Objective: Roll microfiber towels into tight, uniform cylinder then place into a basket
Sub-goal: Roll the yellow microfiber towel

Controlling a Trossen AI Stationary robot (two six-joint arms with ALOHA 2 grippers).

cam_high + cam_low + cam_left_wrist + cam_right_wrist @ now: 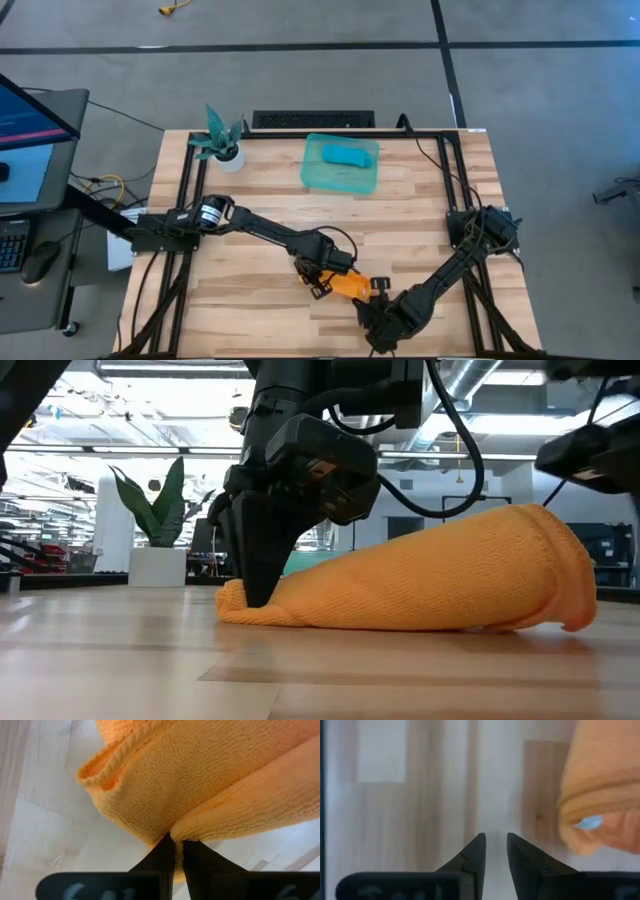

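The orange towel (350, 285) lies as a loose roll on the table near the front edge; it also shows in the low view (420, 580). My left gripper (318, 278) stands at the roll's left end and is shut on it. My right gripper (495, 842) is at the roll's right end (600, 785), beside it, with a narrow gap between its fingers and nothing in it. The turquoise towel (348, 153) lies rolled in the teal-green basket (318, 178) at the far middle of the table. My left gripper pinches a fold of cloth at the orange roll's left end (165, 827) between its two fingers. The fingers (255, 575) come from above, pointing down. The roll lies on the table, with its left end pressed low under the fingers.
A small white pot with a teal plant (222, 145) stands at the far left corner. Black rails (190, 190) run along the table's left, right and far sides. Bare wood lies between the basket and the orange towel.
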